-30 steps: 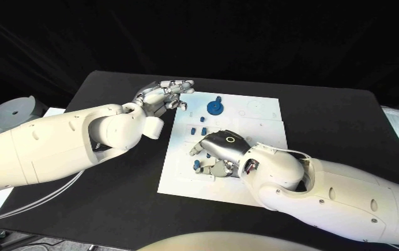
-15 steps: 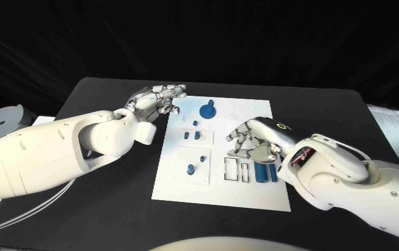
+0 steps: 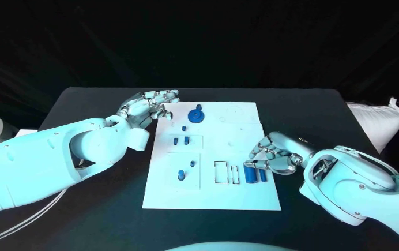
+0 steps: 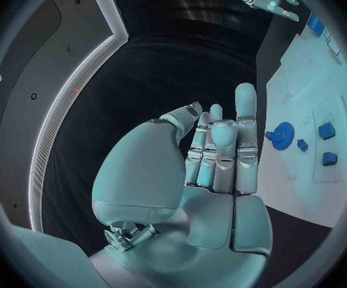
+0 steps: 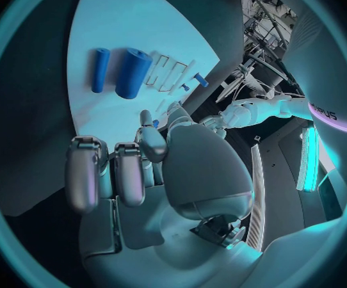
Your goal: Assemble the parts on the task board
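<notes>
While no part is in either hand, the next pick decides the job.
Head view: task board lies mid-table; left hand hovers at its far left corner, fingers loosely spread, empty; right hand curled just beside two blue cylinders near the right edge, holding nothing.
Left wrist view: blue gear and small blue pieces sit on the board.
Right wrist view: cylinders lie side by side; fingers probably clear of them.
Advice: open before descending, take one cylinder only.
</notes>
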